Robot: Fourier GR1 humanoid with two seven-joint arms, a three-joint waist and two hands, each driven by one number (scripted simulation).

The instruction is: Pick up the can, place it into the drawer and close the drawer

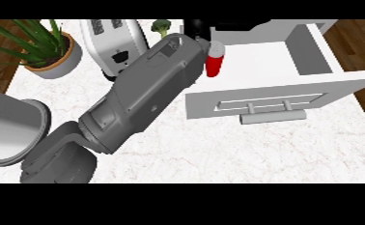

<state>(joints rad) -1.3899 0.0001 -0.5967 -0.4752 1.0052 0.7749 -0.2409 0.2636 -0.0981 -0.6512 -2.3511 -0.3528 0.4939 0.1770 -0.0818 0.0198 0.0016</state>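
On the white marble counter, the left hand grasps a red cylindrical can over the open white drawer.

We have only one view, the head view, looking steeply down onto the marble counter from above. A grey forearm enters from the lower left edge and runs diagonally up toward the middle, close enough to the camera to fill much of the frame. The open white drawer sits at the upper right, a potted plant at the upper left. With no second view, nothing overlaps.
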